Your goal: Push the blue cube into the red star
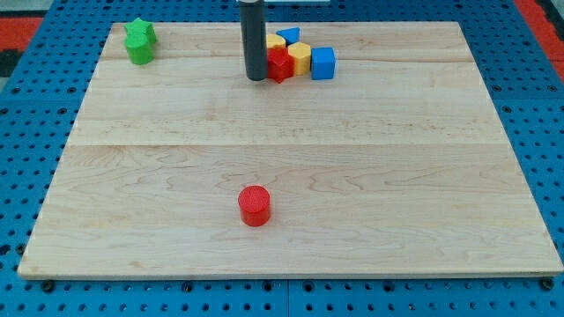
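The blue cube (323, 62) sits near the view's top, at the right end of a tight cluster. To its left is a yellow block (300, 58), then the red star (280, 64). The blue cube touches the yellow block, which lies between it and the red star. Behind the cluster are another yellow block (275, 42) and a blue block (290, 36). My tip (256, 78) is at the red star's left side, touching or nearly touching it. The rod hides part of the star.
A green star-shaped block (139, 42) sits at the top left corner of the wooden board (291, 176). A red cylinder (255, 205) stands low in the middle. A blue pegboard surrounds the board.
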Robot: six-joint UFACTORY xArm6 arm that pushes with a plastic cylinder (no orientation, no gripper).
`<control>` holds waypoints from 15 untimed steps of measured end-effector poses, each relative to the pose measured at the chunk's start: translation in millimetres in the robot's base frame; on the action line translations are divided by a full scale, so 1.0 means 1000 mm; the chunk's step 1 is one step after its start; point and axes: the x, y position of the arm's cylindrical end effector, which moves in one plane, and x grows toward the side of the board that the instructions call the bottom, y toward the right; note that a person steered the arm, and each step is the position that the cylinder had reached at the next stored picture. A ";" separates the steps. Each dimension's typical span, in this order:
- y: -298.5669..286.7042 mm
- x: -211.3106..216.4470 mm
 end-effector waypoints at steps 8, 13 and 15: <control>0.119 -0.031; 0.074 0.004; 0.173 0.118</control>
